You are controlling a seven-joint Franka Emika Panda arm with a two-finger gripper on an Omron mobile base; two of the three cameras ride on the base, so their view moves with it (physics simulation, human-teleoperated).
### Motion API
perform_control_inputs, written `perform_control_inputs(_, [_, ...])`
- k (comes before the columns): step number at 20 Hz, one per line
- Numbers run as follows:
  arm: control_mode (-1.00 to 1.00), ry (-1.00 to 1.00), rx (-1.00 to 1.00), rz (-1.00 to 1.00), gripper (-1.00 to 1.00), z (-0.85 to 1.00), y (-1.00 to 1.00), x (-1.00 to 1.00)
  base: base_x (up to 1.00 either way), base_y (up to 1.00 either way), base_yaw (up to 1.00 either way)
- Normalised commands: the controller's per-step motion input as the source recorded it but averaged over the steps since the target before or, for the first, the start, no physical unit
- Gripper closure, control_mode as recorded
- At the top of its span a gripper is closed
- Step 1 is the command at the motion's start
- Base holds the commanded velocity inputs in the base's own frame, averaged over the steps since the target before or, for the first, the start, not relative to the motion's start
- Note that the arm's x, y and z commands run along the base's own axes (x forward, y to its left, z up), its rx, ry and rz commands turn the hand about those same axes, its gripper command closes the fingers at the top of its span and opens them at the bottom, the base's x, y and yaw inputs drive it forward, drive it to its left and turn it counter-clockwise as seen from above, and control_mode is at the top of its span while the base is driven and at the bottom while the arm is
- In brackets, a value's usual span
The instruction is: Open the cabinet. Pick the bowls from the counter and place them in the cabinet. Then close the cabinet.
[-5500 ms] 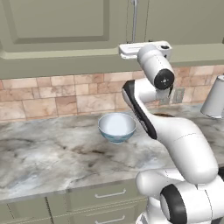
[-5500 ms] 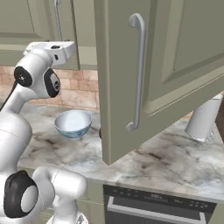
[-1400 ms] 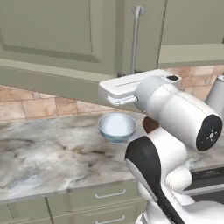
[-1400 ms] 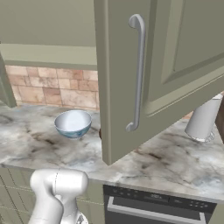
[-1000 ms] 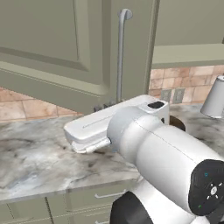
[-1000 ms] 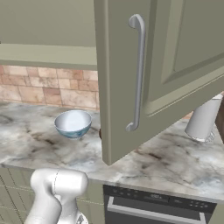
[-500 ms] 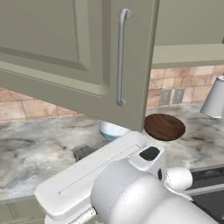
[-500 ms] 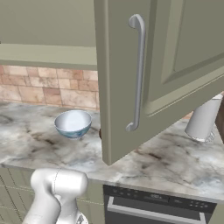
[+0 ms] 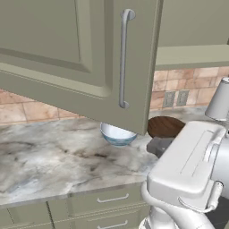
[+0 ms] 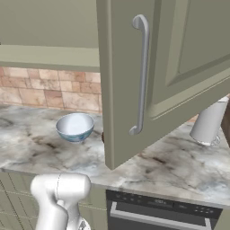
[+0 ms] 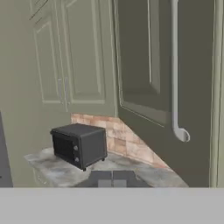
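Observation:
The olive-green cabinet's door stands swung open over the counter, its silver bar handle facing me. Another door and its handle fill the right base view. The white bowl sits on the counter, and in the left base view it is half hidden under the door's lower edge. Right of it lies the brown wooden bowl. My gripper is shut and holds nothing. It points along the counter, with the door's handle off to the right.
A pale grey container stands at the counter's right end, also visible beyond the door. A black toaster oven sits on the counter in the hand view. Drawers run below the counter, and an oven front lies at lower right.
My arm has swung to the right, uncovering the counter and white bowl in the left base view. The jaws have closed. Door and bowls have not moved.

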Motion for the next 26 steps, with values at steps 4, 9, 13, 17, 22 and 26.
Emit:
perform_control_inputs(4, [-1.00,0.25,0.17,0.18,1.00,0.01,-1.00,0.00,0.00,0.00,0.00])
perform_control_inputs(9, [-1.00,0.21,0.14,0.15,1.00,0.00,-0.96,0.47,0.00,0.00,0.00])
perform_control_inputs(13, [-1.00,-0.05,0.04,0.11,1.00,-0.12,-0.79,0.65,0.00,0.00,0.00])
perform_control_inputs(17, [-1.00,-0.06,0.00,-0.16,1.00,-0.30,-0.22,0.18,0.00,0.00,0.00])
perform_control_inputs(22, [-1.00,0.03,-0.07,-0.29,1.00,-0.39,-0.01,0.36,0.00,0.00,0.00])
perform_control_inputs(26, [-1.00,0.20,-0.31,-0.18,1.00,-0.35,0.09,0.49,0.00,0.00,0.00])
